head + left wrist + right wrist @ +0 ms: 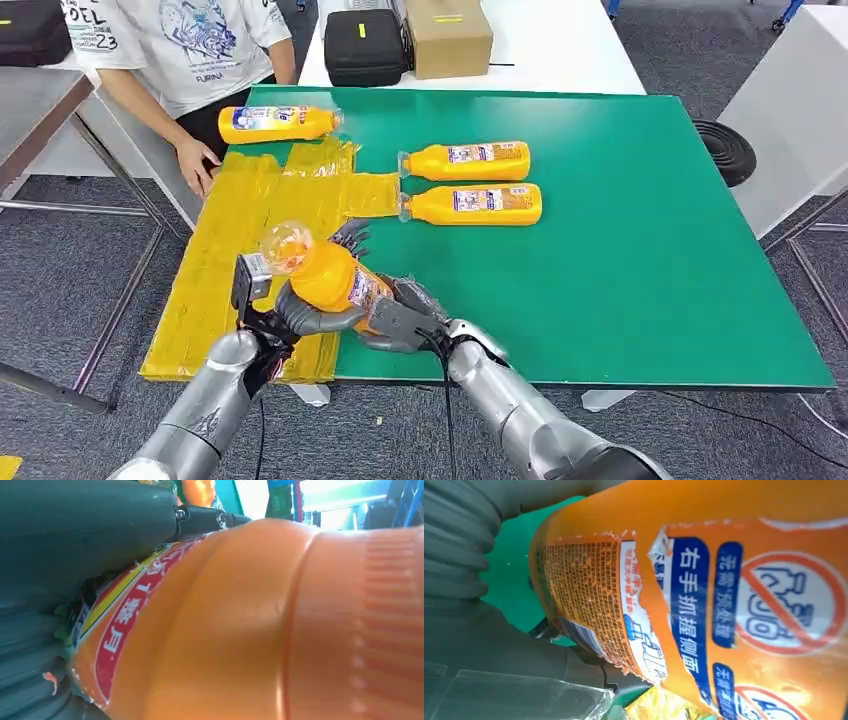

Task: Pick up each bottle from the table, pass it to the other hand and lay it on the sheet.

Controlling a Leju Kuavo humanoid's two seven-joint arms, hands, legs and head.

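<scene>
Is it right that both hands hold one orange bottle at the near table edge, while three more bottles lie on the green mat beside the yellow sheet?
Not quite: the head view shows two bottles on the green mat, not three. A third bottle lies at the far end of the yellow sheet. The left hand and right hand do hold one orange bottle.

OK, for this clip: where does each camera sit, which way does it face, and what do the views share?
Head view: high on the body, looking forward and down at the table; both silver arms and each robot hand show.
Left wrist view: behind the left robot hand, facing the held bottle.
Right wrist view: behind the right robot hand, facing the bottle's label.
Shared: all three show the held bottle.
</scene>
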